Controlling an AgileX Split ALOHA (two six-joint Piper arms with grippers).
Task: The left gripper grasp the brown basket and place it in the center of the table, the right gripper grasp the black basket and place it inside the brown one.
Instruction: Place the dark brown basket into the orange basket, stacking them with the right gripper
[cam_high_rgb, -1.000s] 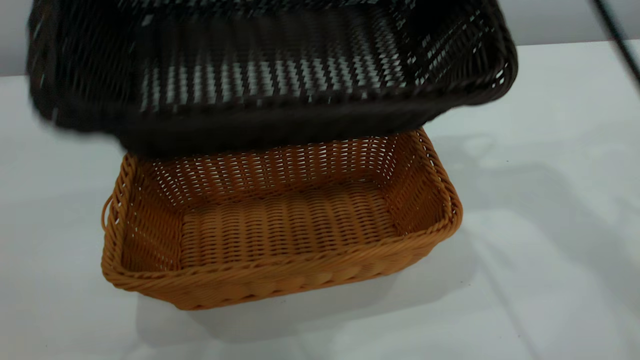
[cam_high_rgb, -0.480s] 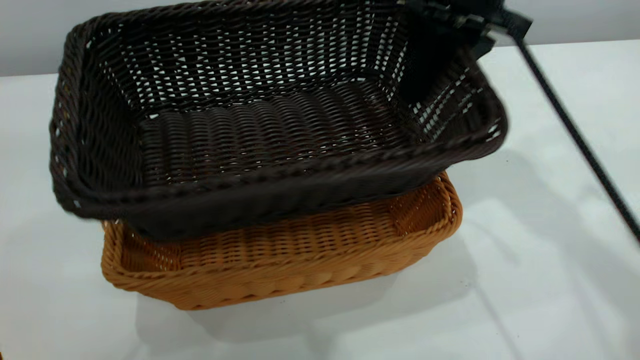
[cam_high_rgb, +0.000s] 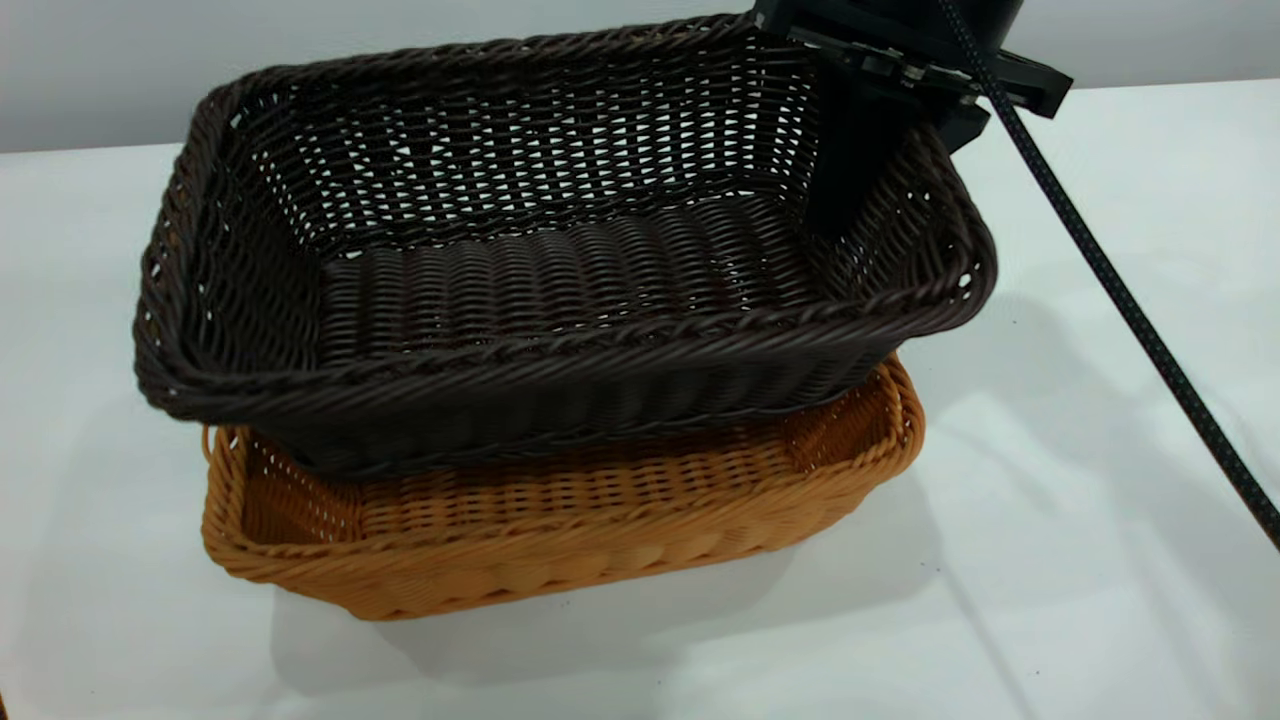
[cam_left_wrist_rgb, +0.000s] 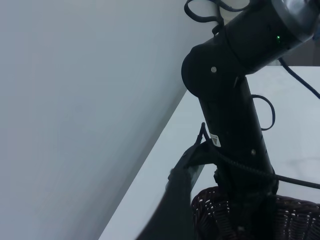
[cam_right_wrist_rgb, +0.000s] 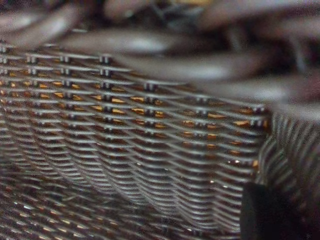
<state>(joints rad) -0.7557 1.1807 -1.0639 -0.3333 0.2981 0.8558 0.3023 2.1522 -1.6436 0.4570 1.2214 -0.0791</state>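
Exterior view: black basket (cam_high_rgb: 560, 270) tilted, partly lowered into brown basket (cam_high_rgb: 600, 520), which sits on white tabletop (cam_high_rgb: 1080, 560). Right tool (cam_high_rgb: 880, 130) clamped on black basket's far-right wall, one finger inside; braided cable (cam_high_rgb: 1120, 290) trailing. 
Left wrist view: right arm (cam_left_wrist_rgb: 235, 100) above dark rim; left tool's state cannot tell. 
Right wrist view: dark weave close up, tan showing through gaps.
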